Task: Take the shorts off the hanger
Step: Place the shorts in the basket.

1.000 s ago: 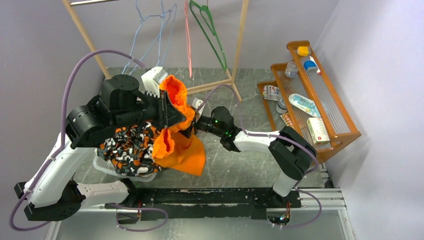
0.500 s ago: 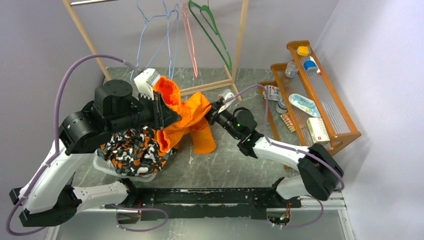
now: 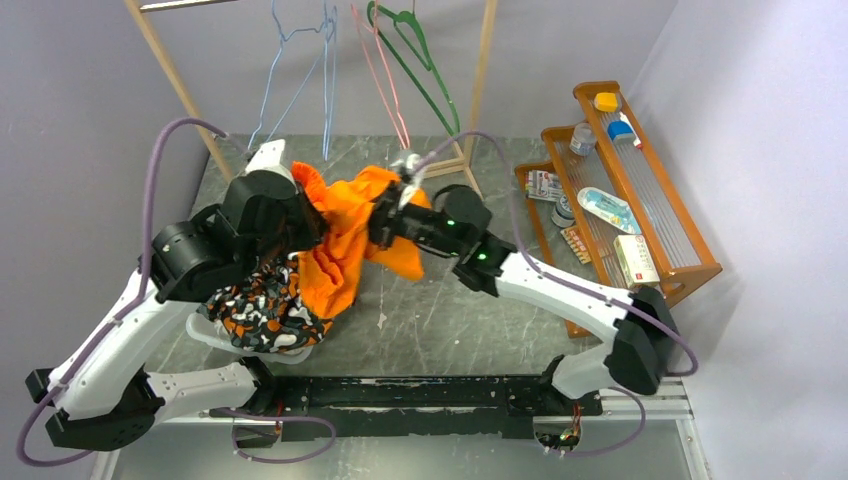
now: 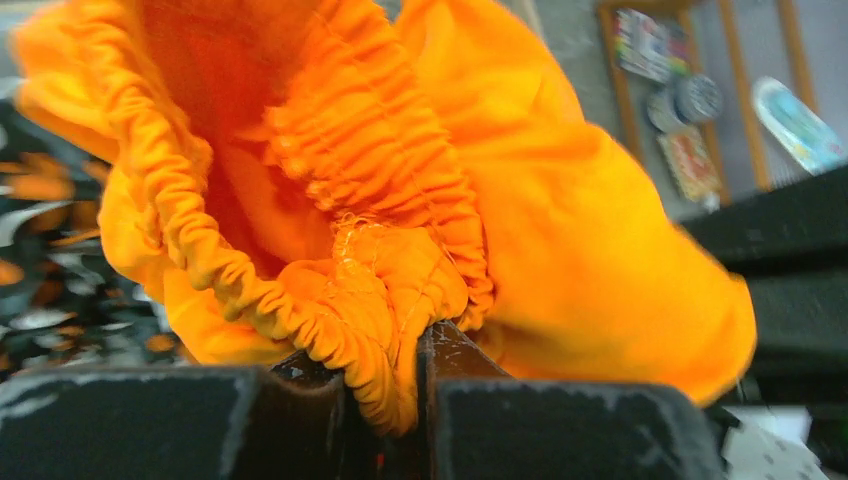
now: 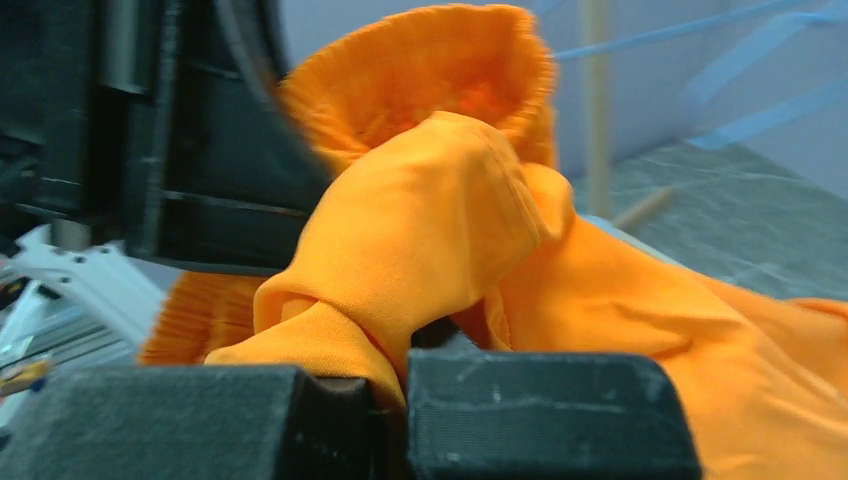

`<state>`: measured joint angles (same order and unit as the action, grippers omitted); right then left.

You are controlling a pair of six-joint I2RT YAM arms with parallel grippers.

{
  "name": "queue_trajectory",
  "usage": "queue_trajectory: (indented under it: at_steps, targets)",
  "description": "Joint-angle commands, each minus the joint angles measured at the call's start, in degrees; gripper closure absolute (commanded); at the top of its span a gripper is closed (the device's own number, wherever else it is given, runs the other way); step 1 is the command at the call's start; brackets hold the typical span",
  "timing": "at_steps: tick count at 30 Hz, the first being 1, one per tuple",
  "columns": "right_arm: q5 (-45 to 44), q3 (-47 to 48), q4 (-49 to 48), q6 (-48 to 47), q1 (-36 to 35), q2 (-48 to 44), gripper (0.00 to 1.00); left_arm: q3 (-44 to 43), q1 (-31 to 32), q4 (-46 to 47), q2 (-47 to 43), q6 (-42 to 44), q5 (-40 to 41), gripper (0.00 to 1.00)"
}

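Shorts [image 3: 345,240]: orange, bunched, held above the table's [image 3: 470,330] back-left part, lower edge hanging beside a patterned garment [image 3: 262,305]. Left gripper [image 4: 385,390]: clamped on the elastic waistband. Right gripper [image 5: 398,372]: clamped on a fabric fold. Hangers [image 3: 400,60] just behind; shelf [image 3: 640,190] well apart at the right edge

shorts: bright orange thin fabric shorts [image 3: 345,240] bunched in the air between both hands
left hand [image 3: 305,218]: tips buried in the fabric
right hand [image 3: 385,222]: pressed into the other side
below: black, orange and white patterned garment [image 3: 262,305] heaped in a pale plastic tub on grey marbled table [image 3: 450,330]
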<state>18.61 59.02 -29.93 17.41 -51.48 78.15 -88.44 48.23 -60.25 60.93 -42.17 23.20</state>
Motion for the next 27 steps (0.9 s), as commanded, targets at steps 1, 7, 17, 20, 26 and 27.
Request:
queue_trajectory:
  at_steps: [1, 7, 17, 20, 26, 27]
  targets:
    - [9.13, 13.07, 3.55, 5.24, -7.92, 7.16, 1.00, -6.71, -0.15, -2.17, -1.23, -4.51, 11.52, 0.93]
    - [18.56, 30.67, 3.16, 12.97, -11.19, 21.09, 1.00, -15.13, -0.11, -7.59, -2.72, -6.27, 16.73, 0.93]
    - [24.02, 45.57, 5.61, 21.93, -13.91, 41.69, 1.00, -16.12, -0.15, -18.35, -3.04, -12.75, 21.69, 0.93]
    - [22.77, 44.37, 9.36, 22.33, -14.59, 45.47, 1.00, -14.87, -0.15, -19.82, -2.52, -13.62, 23.00, 0.93]
    - [4.25, 28.97, 18.05, 15.68, -14.49, 42.66, 1.00, -4.28, -0.15, -18.72, -2.76, -18.57, 22.55, 0.93]
    - [2.08, 26.10, 17.35, 15.22, -14.47, 41.18, 0.98, -2.02, -0.15, -17.67, -2.82, -19.19, 22.00, 0.93]
